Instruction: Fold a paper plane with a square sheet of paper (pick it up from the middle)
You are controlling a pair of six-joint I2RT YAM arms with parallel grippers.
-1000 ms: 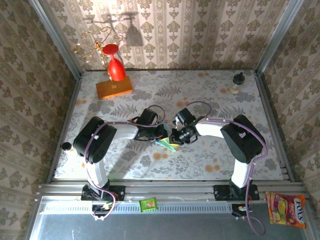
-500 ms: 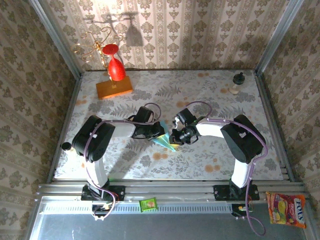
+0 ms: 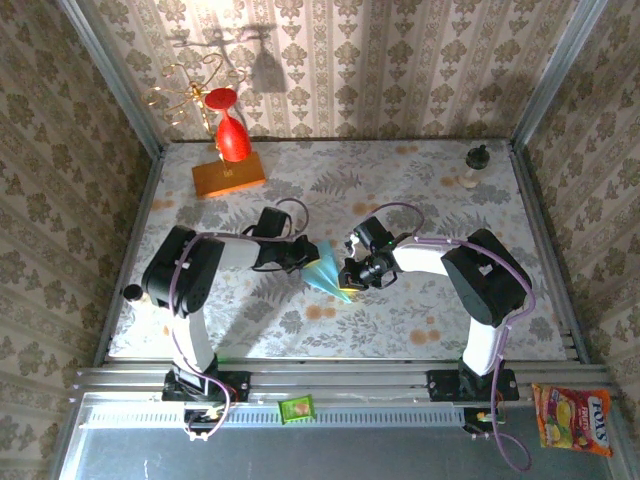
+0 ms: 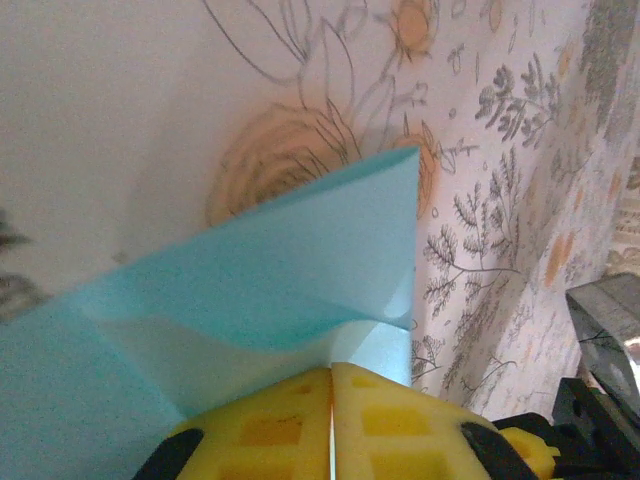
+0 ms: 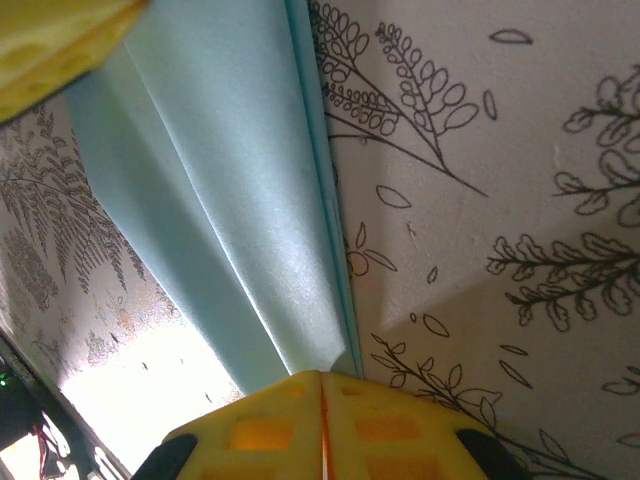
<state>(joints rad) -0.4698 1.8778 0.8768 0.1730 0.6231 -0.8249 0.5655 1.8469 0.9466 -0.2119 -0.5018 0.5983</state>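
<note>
Mid-table, well apart from the orange rectangular block (image 3: 229,176) and lying nearer the arm bases and to the right of it: the light-blue paper plane (image 3: 327,275), a slim folded sheet of thin, unmarked paper. From the top camera it reads as a narrow triangle, its sharp tip pointing away from the block toward the near right and its broad end turned back toward the block. Left wrist camera: the paper plane (image 4: 280,270) shows layered flaps, a raised upper panel ending in a crisp corner and a paler underlayer tucked beneath. Right wrist camera: the paper plane (image 5: 220,200) shows long straight creases running side by side, with stacked edges along one fold line. The left gripper (image 3: 303,258) sits on the side of the paper facing the block; its yellow pads are pressed together (image 4: 331,375), sliding over the paper. The right gripper (image 3: 347,278) sits on the side away from the block, its pads likewise closed (image 5: 322,385), nipping the folded ridge. Both touch opposite sides of the paper. A red upturned wine glass (image 3: 232,130) hangs from the gold rack by the block.
</note>
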